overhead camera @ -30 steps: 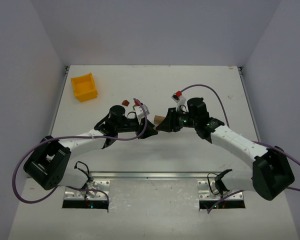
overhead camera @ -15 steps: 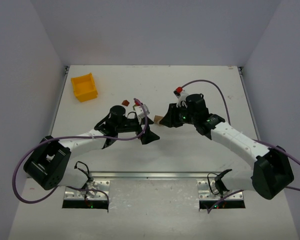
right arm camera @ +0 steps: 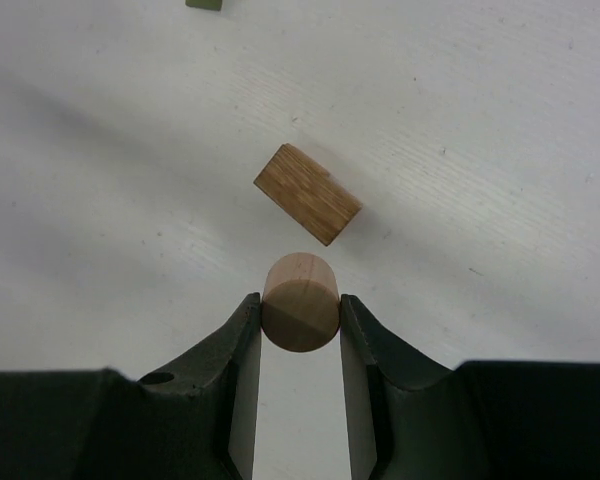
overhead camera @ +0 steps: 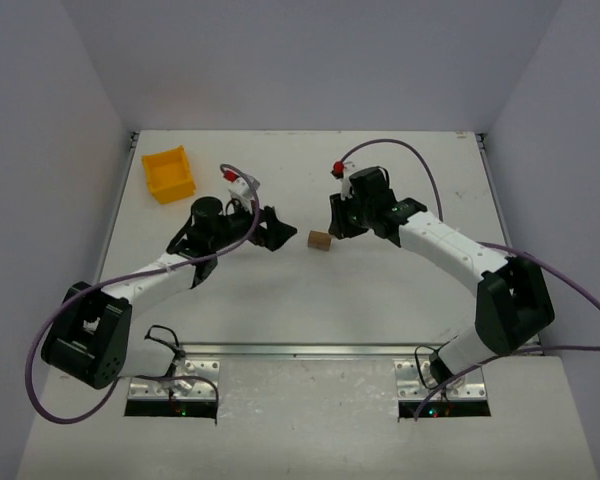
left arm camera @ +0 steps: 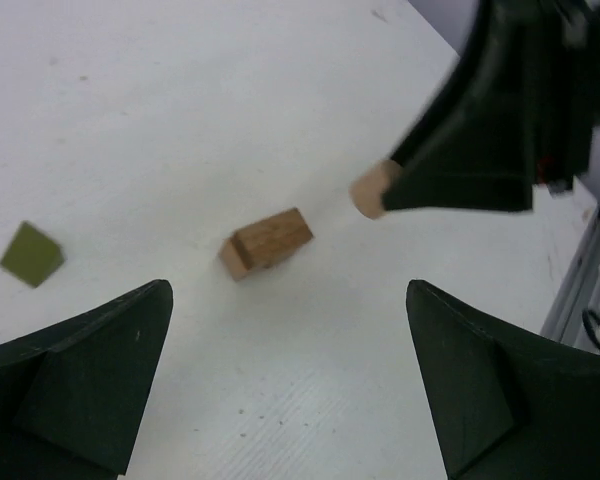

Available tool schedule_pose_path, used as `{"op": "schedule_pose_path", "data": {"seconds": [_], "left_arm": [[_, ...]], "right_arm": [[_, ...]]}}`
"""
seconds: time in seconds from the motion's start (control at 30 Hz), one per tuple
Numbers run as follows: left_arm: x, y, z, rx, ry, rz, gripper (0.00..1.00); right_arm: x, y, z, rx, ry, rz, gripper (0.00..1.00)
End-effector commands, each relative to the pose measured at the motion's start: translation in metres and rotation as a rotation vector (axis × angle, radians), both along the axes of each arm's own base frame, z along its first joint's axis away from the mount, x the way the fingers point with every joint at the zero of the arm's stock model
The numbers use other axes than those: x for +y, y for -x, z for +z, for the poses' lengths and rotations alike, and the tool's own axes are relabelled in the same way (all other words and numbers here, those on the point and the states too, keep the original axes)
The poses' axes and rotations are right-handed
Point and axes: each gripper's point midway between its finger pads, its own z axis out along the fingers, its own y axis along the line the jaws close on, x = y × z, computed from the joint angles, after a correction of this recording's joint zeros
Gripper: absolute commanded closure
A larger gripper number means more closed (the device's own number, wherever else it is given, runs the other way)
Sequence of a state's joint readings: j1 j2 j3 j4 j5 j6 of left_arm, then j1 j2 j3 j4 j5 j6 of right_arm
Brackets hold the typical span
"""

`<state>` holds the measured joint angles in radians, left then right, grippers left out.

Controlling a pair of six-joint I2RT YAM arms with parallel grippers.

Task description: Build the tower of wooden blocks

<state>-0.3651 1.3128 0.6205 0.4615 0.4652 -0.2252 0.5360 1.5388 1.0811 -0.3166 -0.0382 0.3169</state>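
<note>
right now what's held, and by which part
Right gripper pinches a tan wooden cylinder across its curved side; left gripper is open, holding nothing.

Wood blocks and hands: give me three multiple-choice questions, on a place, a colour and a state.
1. Where does the yellow bin sit? A) far left of the table B) near right C) between the hands.
2. The small piece near the rectangular block is: A) blue B) olive green C) white.
3. The right hand is: A) open, empty B) out of view C) shut on the wooden cylinder.
A, top view shows it far left; B, left wrist view shows olive; C, it clamps the cylinder.
</note>
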Motion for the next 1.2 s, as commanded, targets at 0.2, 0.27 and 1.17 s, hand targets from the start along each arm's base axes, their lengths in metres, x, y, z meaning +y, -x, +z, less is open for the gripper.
{"op": "schedule_pose_path", "data": {"seconds": [0.2,0.27,1.17], "left_arm": [[0.088,-0.076,-0.038,0.300,0.147,0.451,0.00],[0.092,-0.078,-0.046,0.320,0.135,0.478,0.00],[0.101,-0.078,-0.048,0.316,0.116,0.528,0.00]], "right_arm": [[0.018,-0.028,-0.012,-0.021,0.164,0.044,1.00],[0.023,-0.029,-0.013,-0.020,0.165,0.049,1.00],[0.030,-0.040,-0.036,0.043,0.218,0.016,0.96]]}}
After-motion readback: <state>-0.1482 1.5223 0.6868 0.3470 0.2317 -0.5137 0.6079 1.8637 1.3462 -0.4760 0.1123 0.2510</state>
